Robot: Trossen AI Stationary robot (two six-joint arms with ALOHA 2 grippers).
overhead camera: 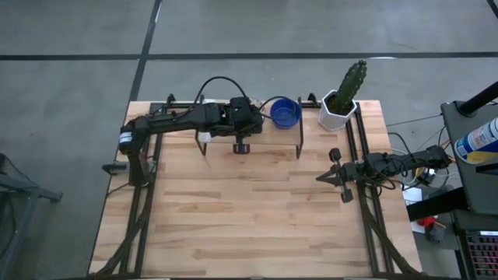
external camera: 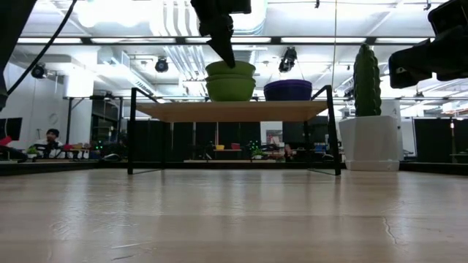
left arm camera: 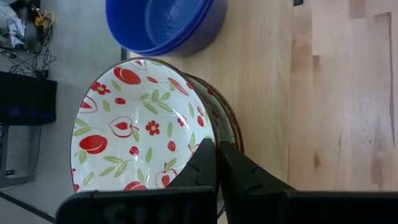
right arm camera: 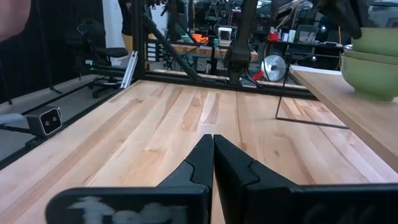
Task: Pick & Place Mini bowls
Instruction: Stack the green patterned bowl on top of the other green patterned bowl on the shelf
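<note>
Where patterned bowl (left arm camera: 140, 124) rims, left tool (left arm camera: 217, 149) pinched.

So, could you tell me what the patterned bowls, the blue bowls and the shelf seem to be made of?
Patterned bowls: probably glazed ceramic or melamine; glossy white inside with printed fruit. Blue bowls: same look, smooth solid colour, slight sheen. Shelf: light wood board with visible grain, on thin black metal legs.

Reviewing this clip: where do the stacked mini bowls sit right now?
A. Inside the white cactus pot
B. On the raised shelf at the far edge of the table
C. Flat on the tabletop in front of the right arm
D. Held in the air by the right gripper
B. The low view shows the patterned bowl stack and the blue bowl stack resting side by side on the raised shelf, with the shut left gripper at the patterned stack's rim.
</note>
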